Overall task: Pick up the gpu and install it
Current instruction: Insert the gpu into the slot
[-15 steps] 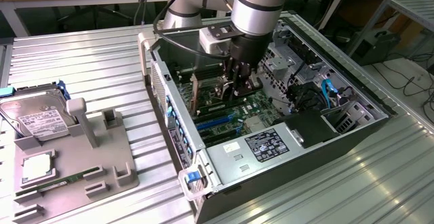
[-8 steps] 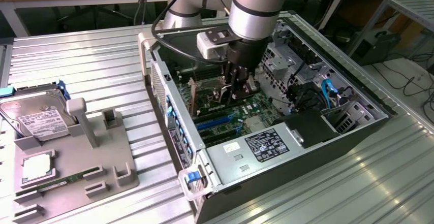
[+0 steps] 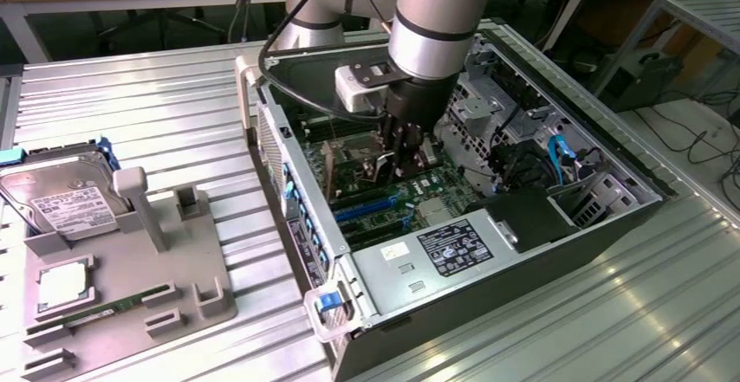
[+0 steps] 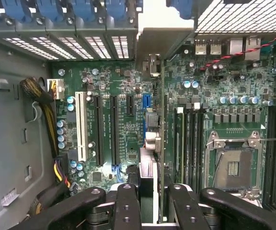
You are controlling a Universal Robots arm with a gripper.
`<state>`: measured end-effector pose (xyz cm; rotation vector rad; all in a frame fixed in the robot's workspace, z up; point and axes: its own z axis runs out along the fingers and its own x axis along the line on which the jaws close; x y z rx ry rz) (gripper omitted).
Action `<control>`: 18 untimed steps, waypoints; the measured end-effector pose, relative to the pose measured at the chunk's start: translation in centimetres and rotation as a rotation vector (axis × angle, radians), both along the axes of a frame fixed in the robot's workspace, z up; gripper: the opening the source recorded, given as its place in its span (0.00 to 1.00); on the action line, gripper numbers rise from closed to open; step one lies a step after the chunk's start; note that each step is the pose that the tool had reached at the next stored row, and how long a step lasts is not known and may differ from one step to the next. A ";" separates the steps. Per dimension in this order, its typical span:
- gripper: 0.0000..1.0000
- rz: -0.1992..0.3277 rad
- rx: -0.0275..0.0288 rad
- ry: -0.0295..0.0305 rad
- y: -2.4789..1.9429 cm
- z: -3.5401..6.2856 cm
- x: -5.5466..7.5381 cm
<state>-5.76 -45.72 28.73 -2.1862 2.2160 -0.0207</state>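
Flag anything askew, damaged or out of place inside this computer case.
Nothing stands out. The gripper holds the gpu on edge over the motherboard, parallel to the expansion slots. The CPU socket sits empty but looks undamaged.

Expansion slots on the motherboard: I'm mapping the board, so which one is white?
The long slot nearest the cable bundle and farthest from the gpu. The slots next to it are black.

Bright light glares off the ribbed metal table [image 3: 151, 105].
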 end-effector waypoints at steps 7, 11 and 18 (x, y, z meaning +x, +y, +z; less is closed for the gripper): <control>0.28 0.000 0.0000 -0.0007 0.00 -0.74 -0.4; 0.28 0.000 0.0000 -0.0007 -0.01 -1.48 -0.4; 0.28 0.000 0.0001 -0.0006 -0.26 -2.45 -0.8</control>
